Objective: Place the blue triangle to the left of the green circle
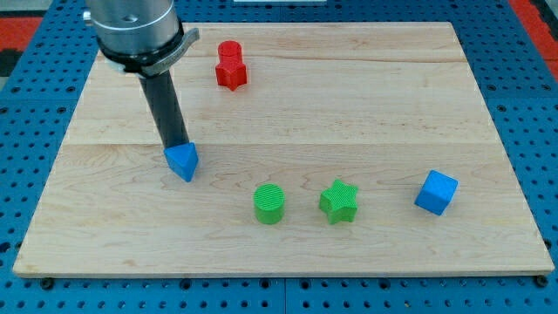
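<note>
Bare board btwn blue triangle (182, 161) & green circle (269, 203), seemingly unobstructed.

Looked like robotics lab bench: pale wooden board (349, 78) sat on blue perforated mounting plate (35, 105); grey robot arm (135, 30) at upper left; small plastic test blocks scattered.

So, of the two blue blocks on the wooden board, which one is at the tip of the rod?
The blue triangle: my tip meets its top edge. The blue cube sits far off at the view's right.
</note>
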Motion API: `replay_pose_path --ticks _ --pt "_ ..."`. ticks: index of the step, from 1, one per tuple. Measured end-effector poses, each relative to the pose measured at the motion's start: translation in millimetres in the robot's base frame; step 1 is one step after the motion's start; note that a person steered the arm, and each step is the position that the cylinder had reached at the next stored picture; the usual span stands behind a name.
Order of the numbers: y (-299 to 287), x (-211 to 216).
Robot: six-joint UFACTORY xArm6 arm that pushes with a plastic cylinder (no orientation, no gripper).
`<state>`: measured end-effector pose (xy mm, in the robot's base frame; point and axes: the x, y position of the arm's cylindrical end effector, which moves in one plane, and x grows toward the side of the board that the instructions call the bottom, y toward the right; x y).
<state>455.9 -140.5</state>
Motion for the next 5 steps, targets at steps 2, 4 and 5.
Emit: replay_pose_path --ticks 2,4,5 --pt "44.3 31.1" --pt "28.3 52.0" --pt "21.0 1.9"
